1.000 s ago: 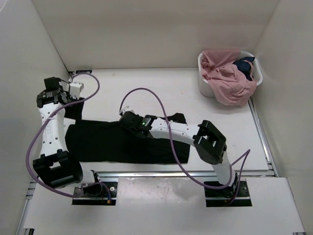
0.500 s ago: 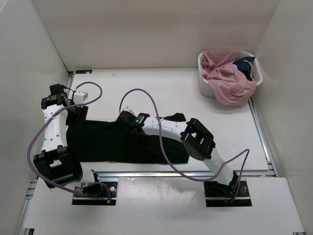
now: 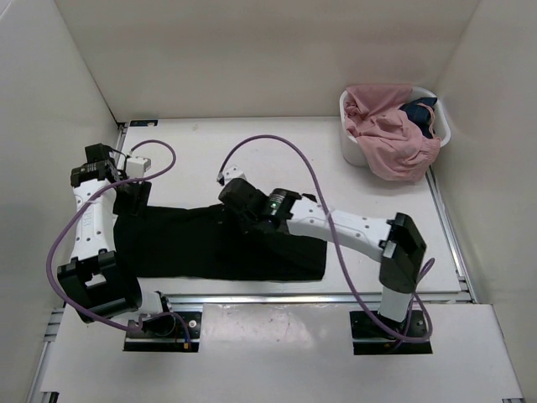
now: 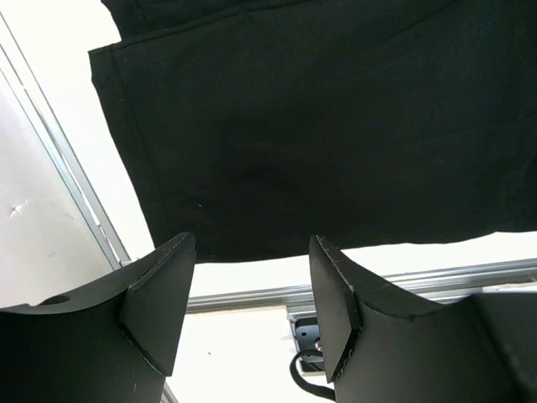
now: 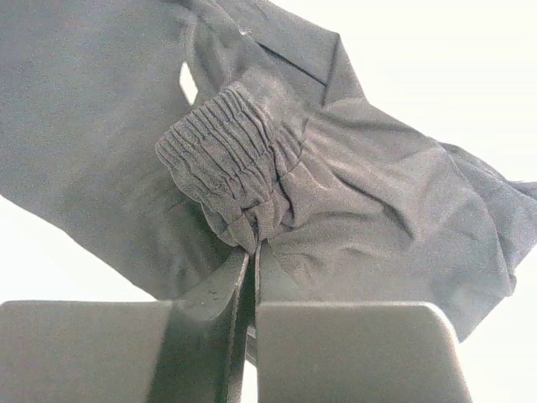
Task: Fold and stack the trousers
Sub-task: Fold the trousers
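**Right end effector (image 5: pixel 252 252) pinching trousers (image 3: pixel 193 248)**

The black trousers lie spread flat on the worktop (image 3: pixel 277 151), well left of the basket (image 3: pixel 351 151) and nearer the arm bases. The right end effector is closed tight on a bunch of gathered elastic at their far edge. The left end effector (image 4: pixel 252 248) is partly open and empty, over the trouser end farthest from the basket. The cloth looks soft, light and floppy, so it will likely sag. Best gripped at the band or hems.

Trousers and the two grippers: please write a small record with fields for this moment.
trousers: black, spread flat along the table near edge
right gripper: shut on the trousers, pinching a gathered elastic part
left gripper: open, near the trousers' left end, holding nothing
basket: white, far right corner, holds pink garment and dark blue cloth
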Available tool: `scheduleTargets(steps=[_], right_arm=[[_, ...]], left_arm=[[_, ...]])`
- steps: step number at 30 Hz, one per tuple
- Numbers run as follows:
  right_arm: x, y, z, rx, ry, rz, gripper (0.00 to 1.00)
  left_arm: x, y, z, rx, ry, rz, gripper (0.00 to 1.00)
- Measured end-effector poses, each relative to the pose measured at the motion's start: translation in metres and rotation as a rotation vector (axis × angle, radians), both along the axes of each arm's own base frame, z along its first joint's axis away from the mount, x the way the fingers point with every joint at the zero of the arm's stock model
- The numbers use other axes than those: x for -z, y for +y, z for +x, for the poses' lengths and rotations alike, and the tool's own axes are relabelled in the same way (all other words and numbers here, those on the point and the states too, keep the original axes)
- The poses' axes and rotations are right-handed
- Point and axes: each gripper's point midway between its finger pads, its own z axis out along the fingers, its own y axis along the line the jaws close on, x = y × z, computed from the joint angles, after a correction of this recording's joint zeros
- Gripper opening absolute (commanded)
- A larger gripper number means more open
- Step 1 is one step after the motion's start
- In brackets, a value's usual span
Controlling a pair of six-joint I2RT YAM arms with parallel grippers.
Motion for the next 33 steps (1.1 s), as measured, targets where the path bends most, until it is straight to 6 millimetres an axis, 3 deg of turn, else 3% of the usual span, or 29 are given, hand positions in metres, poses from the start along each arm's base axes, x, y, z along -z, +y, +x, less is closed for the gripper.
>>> scheduleTargets(steps=[2,4,6,9,10,11,13,15,19,21,23,25,28,30,31,33], right_arm=[[-0.016,-0.002,-0.011,-0.029,-0.011,0.046,0.00],[-0.013,-0.001,-0.020,-0.058,0.008,0.055,0.00],[0.006,0.007,-0.030,-0.092,0.042,0.031,0.00],[0.052,0.018,-0.041,-0.135,0.108,-0.040,0.03],[0.068,0.020,-0.045,-0.148,0.132,-0.069,0.10],[0.084,0.022,-0.050,-0.165,0.162,-0.096,0.34],[0.107,0.023,-0.059,-0.194,0.219,-0.138,0.55],[0.117,0.022,-0.065,-0.221,0.253,-0.167,0.76],[0.102,0.023,-0.064,-0.228,0.240,-0.149,0.92],[0.080,0.021,-0.060,-0.200,0.211,-0.109,0.99],[0.045,0.016,-0.054,-0.149,0.168,-0.023,0.99],[0.005,-0.003,-0.045,-0.072,0.130,0.100,0.99],[-0.034,-0.057,-0.019,0.121,0.111,0.269,0.99],[-0.028,-0.101,0.003,0.276,0.121,0.338,0.99],[-0.016,-0.121,0.010,0.340,0.138,0.344,0.99],[0.028,-0.166,0.020,0.484,0.213,0.329,0.99]], left_arm=[[0.000,0.000,0.001,0.002,-0.002,0.001,0.68],[0.000,0.000,0.001,0.002,-0.001,0.001,0.68],[0.000,0.000,0.001,0.002,0.000,0.001,0.68],[0.001,0.000,0.000,0.002,0.001,0.001,0.68],[0.002,0.000,0.000,0.003,0.002,0.000,0.68],[0.003,0.000,0.000,0.003,0.005,0.000,0.68],[0.004,0.000,-0.001,0.004,0.009,-0.001,0.69],[0.007,0.000,-0.002,0.006,0.015,-0.001,0.69],[0.012,0.000,-0.005,0.008,0.025,0.000,0.70],[0.014,0.001,-0.004,0.007,0.026,0.005,0.70],[0.015,0.002,-0.005,0.003,0.029,0.013,0.70],[0.015,0.004,-0.004,0.000,0.026,0.021,0.70],[0.015,0.006,-0.001,-0.002,0.016,0.029,0.70],[0.016,0.006,0.000,-0.004,0.016,0.029,0.70],[0.016,0.006,0.000,-0.005,0.019,0.028,0.70],[0.019,0.007,0.000,-0.007,0.028,0.027,0.70]])
